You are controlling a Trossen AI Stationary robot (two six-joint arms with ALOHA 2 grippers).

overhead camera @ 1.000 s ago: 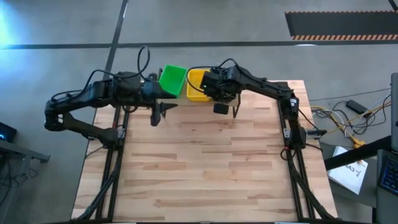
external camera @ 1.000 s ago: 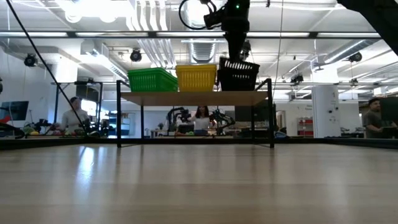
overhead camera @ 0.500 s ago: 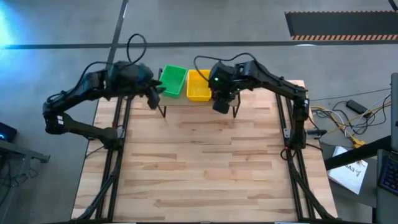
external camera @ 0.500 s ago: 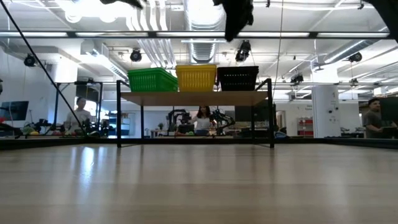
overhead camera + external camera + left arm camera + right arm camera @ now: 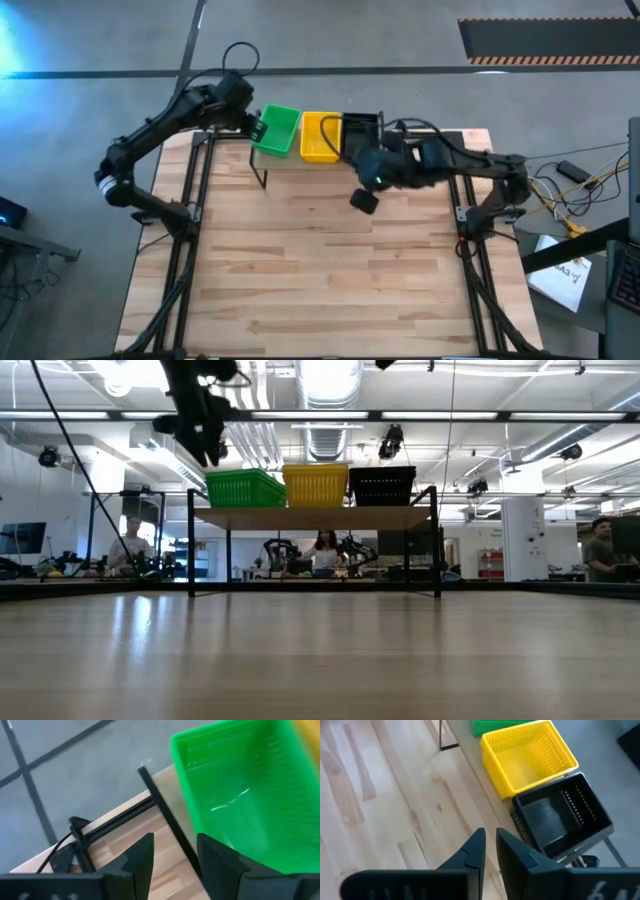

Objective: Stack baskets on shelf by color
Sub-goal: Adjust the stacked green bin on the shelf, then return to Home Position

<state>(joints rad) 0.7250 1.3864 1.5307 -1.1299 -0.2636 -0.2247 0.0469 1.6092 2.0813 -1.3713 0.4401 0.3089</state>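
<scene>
In the low view, bare wood-slat tabletop (image 5: 320, 660) fills the lower half of the frame, and the shelf (image 5: 314, 518) is seen beyond it at mid-height, just left of centre. Three baskets are lined up on its plank, the green one askew with a narrow wedge-shaped gap beside the yellow: the green basket (image 5: 245, 488) on the left, the yellow basket (image 5: 316, 484) in the middle, the black basket (image 5: 382, 485) on the right. In the high view the same row is found at upper centre, along the table's far edge. The right gripper (image 5: 364, 200) is held over bare table, nearer than the shelf and just right of centre; its fingers are seen nearly closed with a narrow gap, and nothing is gripped. The left gripper (image 5: 257, 132) is held just beside the green basket's left end, its fingers parted and empty. People are visible in the room behind.
</scene>
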